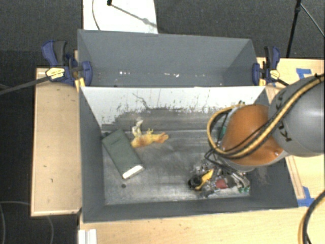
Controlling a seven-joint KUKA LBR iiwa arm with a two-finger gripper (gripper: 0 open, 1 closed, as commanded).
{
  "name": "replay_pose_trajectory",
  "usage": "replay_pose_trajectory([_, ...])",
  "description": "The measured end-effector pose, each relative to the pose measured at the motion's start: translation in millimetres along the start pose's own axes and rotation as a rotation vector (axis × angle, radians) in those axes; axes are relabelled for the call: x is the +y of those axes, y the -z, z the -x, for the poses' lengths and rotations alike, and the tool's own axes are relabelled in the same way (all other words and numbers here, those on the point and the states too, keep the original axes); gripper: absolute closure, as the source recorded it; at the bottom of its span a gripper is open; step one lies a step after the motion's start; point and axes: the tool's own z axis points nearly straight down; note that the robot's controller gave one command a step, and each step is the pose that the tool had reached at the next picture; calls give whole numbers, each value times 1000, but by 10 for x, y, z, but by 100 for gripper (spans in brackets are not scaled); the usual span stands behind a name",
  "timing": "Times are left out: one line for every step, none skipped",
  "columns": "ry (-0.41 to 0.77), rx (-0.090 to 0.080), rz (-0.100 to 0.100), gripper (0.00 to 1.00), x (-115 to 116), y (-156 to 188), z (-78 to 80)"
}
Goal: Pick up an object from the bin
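Observation:
My gripper [219, 177] is low over the bin floor at the front right, under the arm's orange cover. Just left of it lies a small black and yellow thing [198, 182], touching or nearly touching the gripper; I cannot tell whether it is held. A yellow-orange toy figure [148, 138] lies left of centre. A dark grey-green flat box [119, 148] lies at the left, with a small white block [132, 172] at its front corner.
The arm and its cables cover the bin's right side. The front wall runs close below the gripper. Bare floor lies between the toy figure and the gripper.

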Motion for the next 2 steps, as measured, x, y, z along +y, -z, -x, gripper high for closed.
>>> replay_pose_trajectory([0, 0, 0, 100, 0, 0, 0])
replay_pose_trajectory([1, -2, -1, 100, -40, 1399, 266])
